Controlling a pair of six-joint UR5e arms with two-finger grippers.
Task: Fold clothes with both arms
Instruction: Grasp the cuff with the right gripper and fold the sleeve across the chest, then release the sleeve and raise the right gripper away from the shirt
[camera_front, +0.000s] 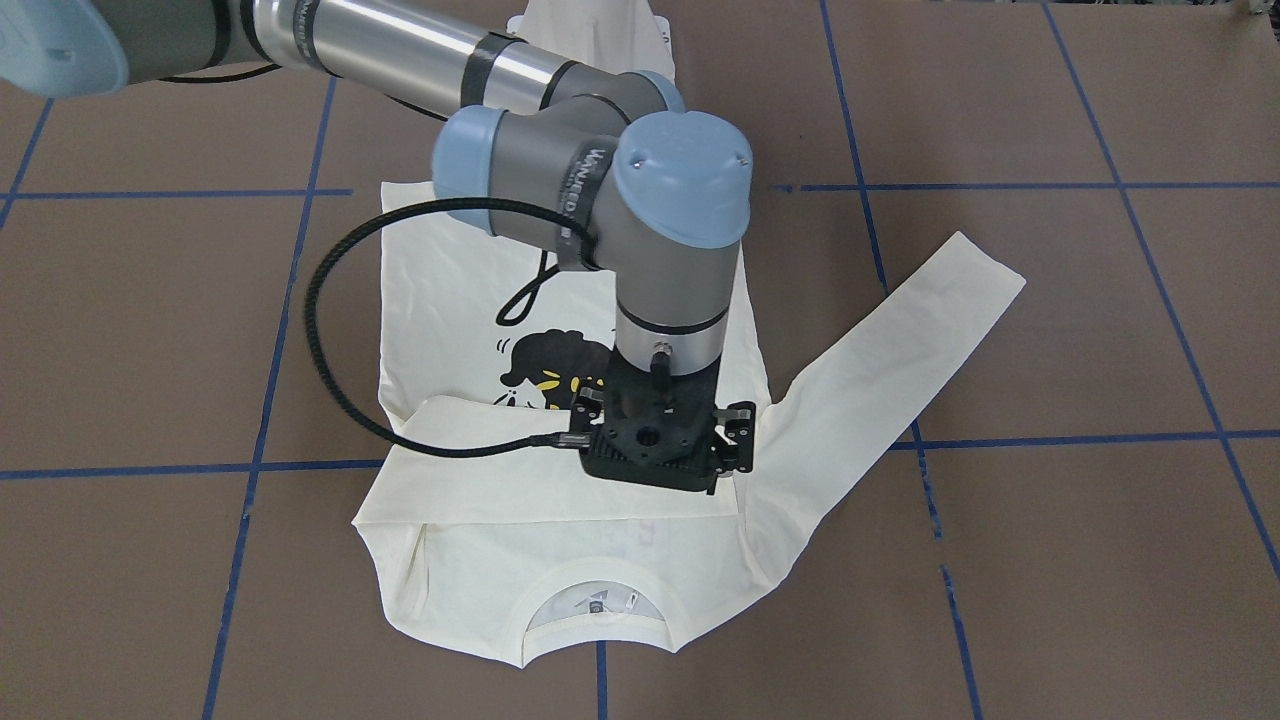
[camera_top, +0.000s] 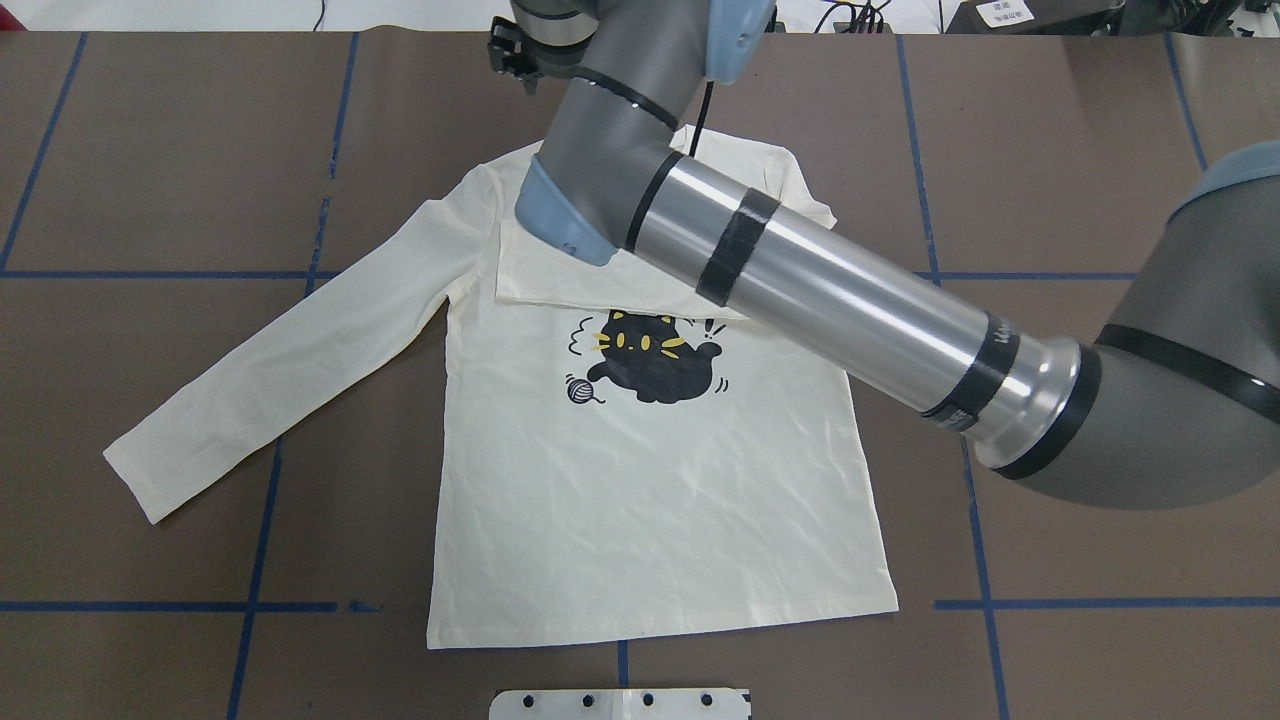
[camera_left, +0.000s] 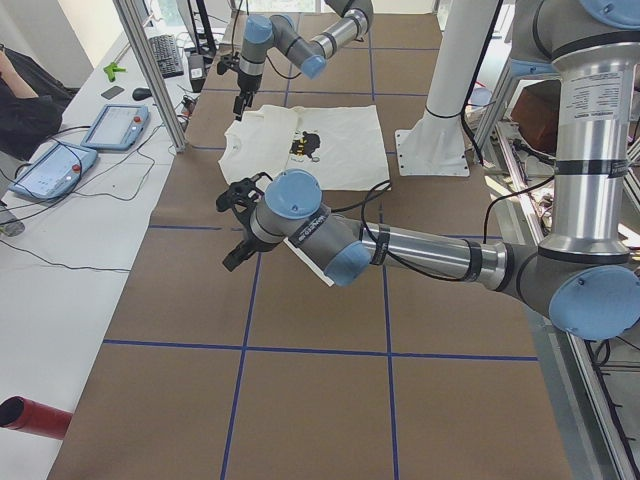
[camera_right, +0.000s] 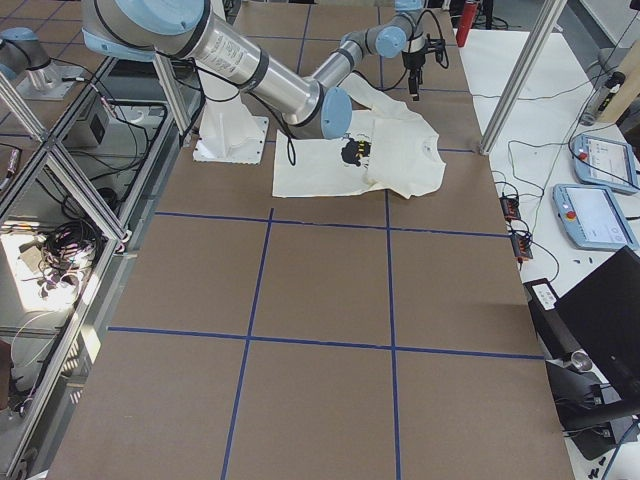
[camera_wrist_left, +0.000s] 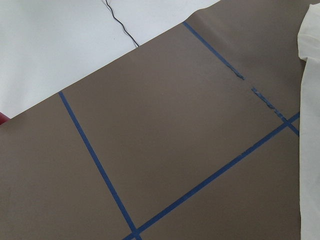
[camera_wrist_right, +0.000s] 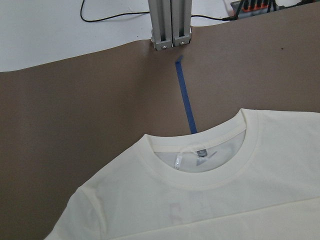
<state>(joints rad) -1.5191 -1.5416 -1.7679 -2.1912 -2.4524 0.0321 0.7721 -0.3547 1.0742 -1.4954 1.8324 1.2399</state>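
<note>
The cream shirt (camera_top: 650, 480) lies flat and face up on the brown table, its black cat print (camera_top: 650, 355) showing. One sleeve (camera_front: 500, 470) is folded across the chest, just under the collar (camera_wrist_right: 200, 150). The other sleeve (camera_top: 280, 370) stretches straight out to the side. My right gripper (camera_front: 662, 445) hovers over the folded sleeve's end and looks open, its finger links spread wide; the fingertips are hidden. My left gripper (camera_left: 237, 225) hangs above bare table beyond the stretched sleeve, and it is open. The left wrist view catches only a shirt edge (camera_wrist_left: 310, 125).
Blue tape lines (camera_top: 160, 272) grid the table. The white pedestal base (camera_top: 620, 703) sits at the near edge behind the shirt's hem. An aluminium post (camera_wrist_right: 170, 25) stands past the collar. Teach pendants (camera_left: 110, 125) and a person's sleeve (camera_left: 20, 100) are on the side bench.
</note>
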